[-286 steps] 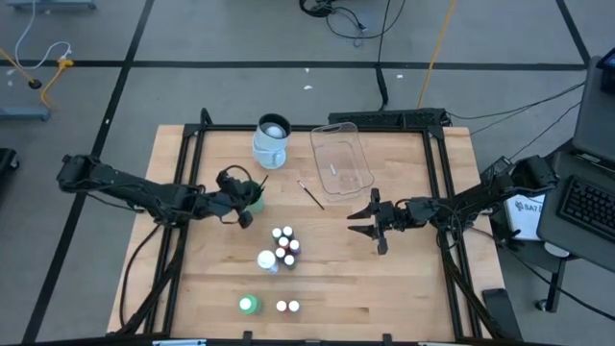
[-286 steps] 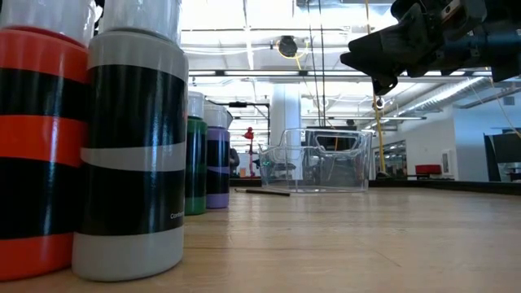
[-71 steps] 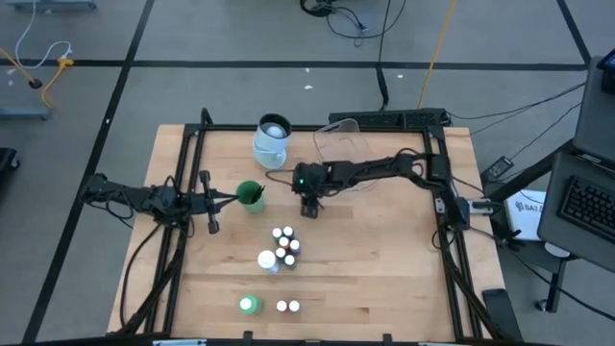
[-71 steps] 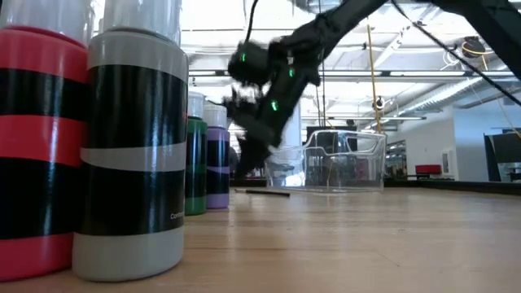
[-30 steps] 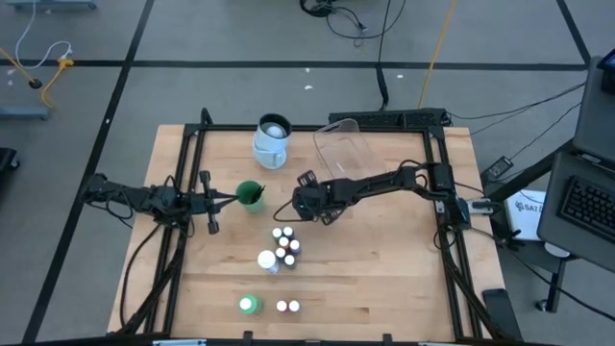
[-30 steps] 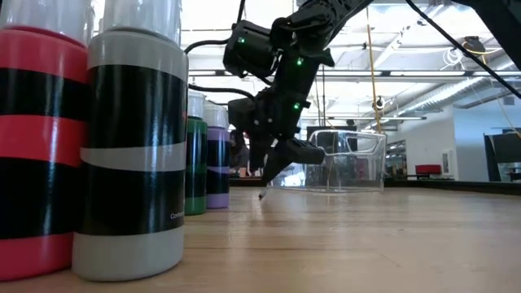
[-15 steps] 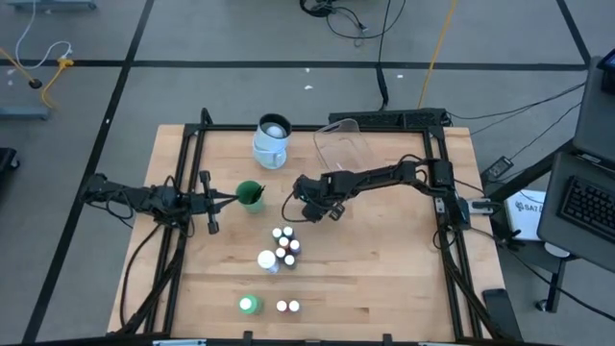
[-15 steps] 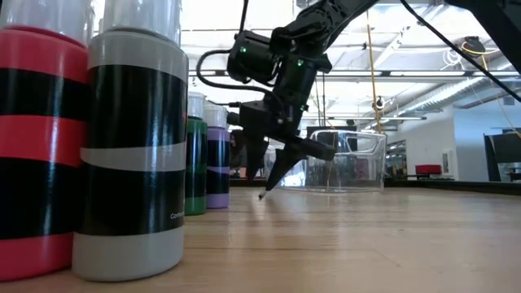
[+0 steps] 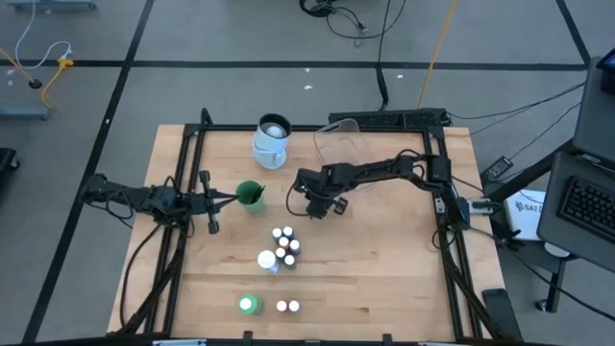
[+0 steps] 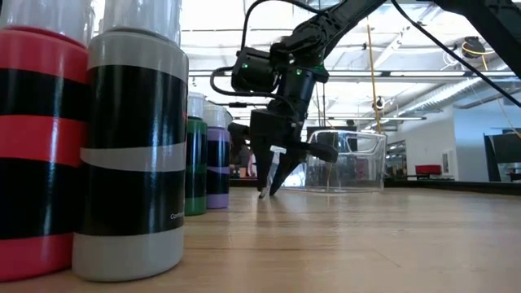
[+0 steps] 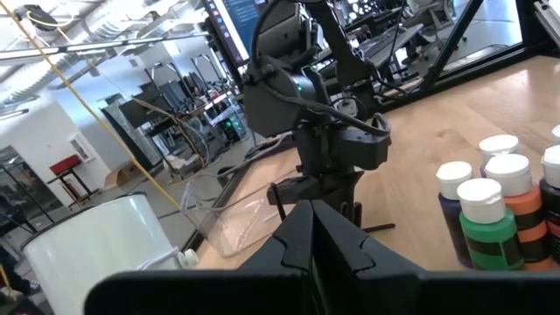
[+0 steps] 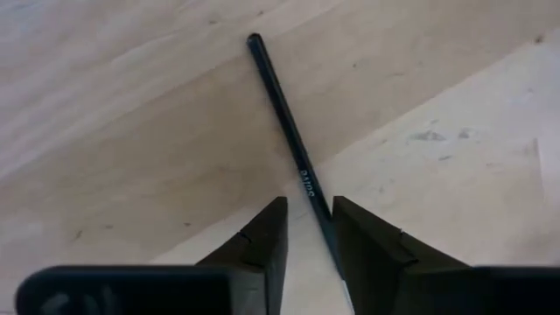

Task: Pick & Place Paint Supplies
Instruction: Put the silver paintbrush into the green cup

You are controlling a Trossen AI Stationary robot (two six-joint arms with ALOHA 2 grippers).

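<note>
The right gripper (image 10: 269, 190) is pointed down at mid-table, its fingers closing on the thin dark-handled brush (image 12: 289, 131), whose tip touches the bare wooden table (image 9: 384, 269). The left gripper (image 9: 213, 200), fingers together, is held beside the round green cup (image 9: 251, 194). The small white-capped paint bottles (image 9: 283, 245) are clustered nearby.

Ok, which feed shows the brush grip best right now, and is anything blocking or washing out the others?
Right wrist view: sharp, the brush runs between the right gripper fingers. Low view: big close bottles block the left side; bright backlit ceiling. High view: evenly lit, brush hidden under the right gripper.
</note>
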